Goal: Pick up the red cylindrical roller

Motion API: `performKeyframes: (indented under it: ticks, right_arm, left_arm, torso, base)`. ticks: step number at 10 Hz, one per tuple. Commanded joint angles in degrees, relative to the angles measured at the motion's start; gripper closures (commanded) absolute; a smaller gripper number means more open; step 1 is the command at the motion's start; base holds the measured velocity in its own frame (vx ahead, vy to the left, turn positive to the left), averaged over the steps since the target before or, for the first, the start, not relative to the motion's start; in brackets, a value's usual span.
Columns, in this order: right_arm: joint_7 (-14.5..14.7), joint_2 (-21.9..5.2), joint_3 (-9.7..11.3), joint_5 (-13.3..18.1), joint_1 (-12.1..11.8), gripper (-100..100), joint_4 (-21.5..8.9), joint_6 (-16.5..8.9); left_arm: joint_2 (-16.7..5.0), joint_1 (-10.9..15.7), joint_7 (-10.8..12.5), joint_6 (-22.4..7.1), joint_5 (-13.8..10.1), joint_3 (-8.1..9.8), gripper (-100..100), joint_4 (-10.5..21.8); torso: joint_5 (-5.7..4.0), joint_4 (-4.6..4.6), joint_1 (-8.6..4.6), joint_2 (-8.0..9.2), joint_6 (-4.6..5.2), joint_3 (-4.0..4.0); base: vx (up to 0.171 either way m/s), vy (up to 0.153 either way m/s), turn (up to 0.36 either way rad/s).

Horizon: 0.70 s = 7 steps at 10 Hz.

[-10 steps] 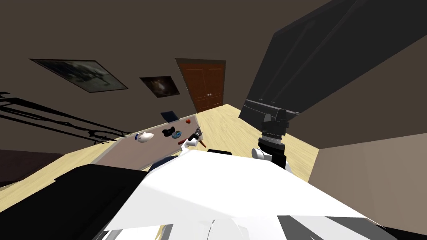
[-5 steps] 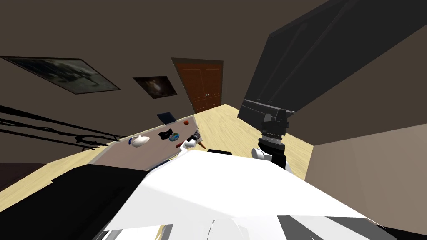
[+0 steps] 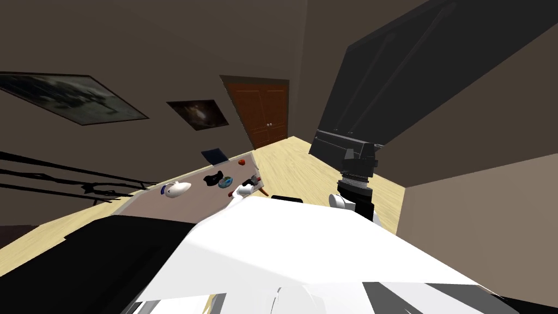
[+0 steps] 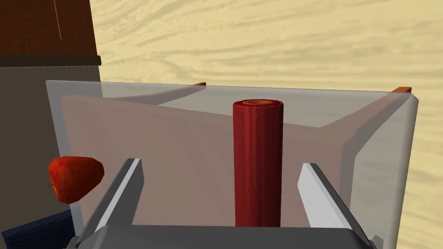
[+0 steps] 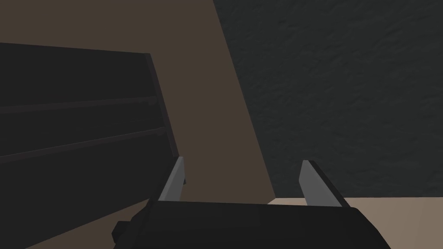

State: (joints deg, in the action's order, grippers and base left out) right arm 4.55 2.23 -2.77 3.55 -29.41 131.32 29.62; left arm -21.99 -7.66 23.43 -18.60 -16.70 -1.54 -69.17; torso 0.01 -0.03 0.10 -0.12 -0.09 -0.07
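Note:
The dark red roller (image 4: 258, 164) lies on a glass-topped table (image 4: 164, 138) near its end, with its far end face showing a yellowish ring. My left gripper (image 4: 220, 164) is open and straddles the roller, which sits closer to one finger; neither blade touches it. In the head view the left gripper (image 3: 249, 185) hangs over the table's (image 3: 185, 204) near corner. My right gripper (image 5: 242, 173) is open and empty, held up on the raised right arm (image 3: 355, 188).
A red apple (image 4: 75, 178) lies beside the left gripper, and a dark blue piece of furniture stands beyond the table's far edge. Further along the table are a black object (image 3: 213, 177), a blue-green object (image 3: 226, 182) and a white object (image 3: 177, 189). Wood floor lies beyond the table's edge. A brown door (image 3: 261, 112) stands ahead and dark furniture (image 3: 343, 146) on the right.
My head camera has turned, so the table and wall pictures have slid left in the picture. The left gripper stays over the table's near corner; the right arm has not moved.

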Motion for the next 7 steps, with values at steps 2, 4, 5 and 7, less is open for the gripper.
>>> performKeyframes:
  ticks: [2, 4, 5, 7]
  right_arm:
    - [0.0, 0.0, 0.0, 0.0, 0.0, 0, 0.0, 0.0]
    - [0.0, 0.0, 0.0, 0.0, 0.0, 0, 0.0, 0.0]
    - [0.0, 0.0, 0.0, 0.0, 0.0, 0, 0.0, 0.0]
    - [0.0, 0.0, 0.0, 0.0, 0.0, 0, 0.0, 0.0]
  left_arm:
    - [-0.7, -0.5, 2.0, -3.1, 0.6, 1.24, -100, 3.7]
    - [-1.3, -0.5, 2.8, -4.2, 0.6, 1.64, -100, 5.6]
    - [-1.9, -0.5, 3.6, -5.2, 0.6, 2.01, -100, 7.2]
    - [-3.0, -0.4, 5.1, -6.9, 0.5, 2.66, -100, 10.5]
  torso:
    - [0.00, 0.00, 0.00, 0.01, 0.01, 0.00]
    - [0.00, -0.01, 0.04, -0.05, 0.01, -0.03]
    - [0.00, 0.00, 0.00, 0.01, 0.01, 0.00]
    - [0.00, 0.01, 0.02, 0.02, 0.01, 0.01]
  base:
    - [0.050, 0.029, -0.055]
    - [0.050, 0.033, -0.042]
    - [0.034, 0.026, -0.038]
    - [0.040, 0.030, -0.059]
